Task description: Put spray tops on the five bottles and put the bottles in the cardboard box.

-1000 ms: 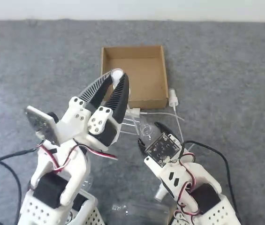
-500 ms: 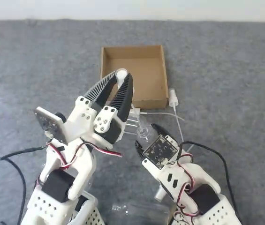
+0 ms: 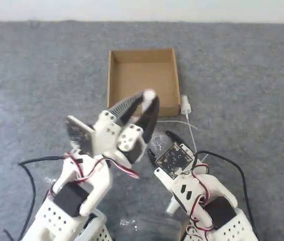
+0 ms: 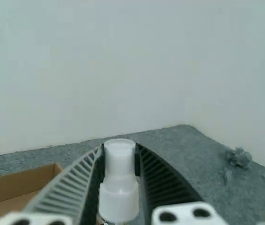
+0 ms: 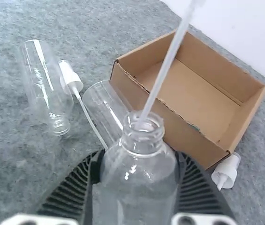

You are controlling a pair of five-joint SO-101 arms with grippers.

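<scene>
Right wrist view: right gripper (image 5: 139,161) clamps bottle (image 5: 139,180) just near side of cardboard box (image 5: 170,126); dip tube (image 5: 167,65) enters neck. Left gripper (image 4: 119,149) pinches spray top (image 4: 119,187) above. Best: lower straight, tube centred, then seat cap.

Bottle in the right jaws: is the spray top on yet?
Not on. The bottle has a bare neck, only the dip tube entering it; the spray top is held away from it.

Left pincer (image 3: 149,98) raised, clamped; right pincer (image 3: 159,144) low, clamped.

Grey carpet (image 3: 242,75) below plain white wall (image 4: 123,61).
</scene>
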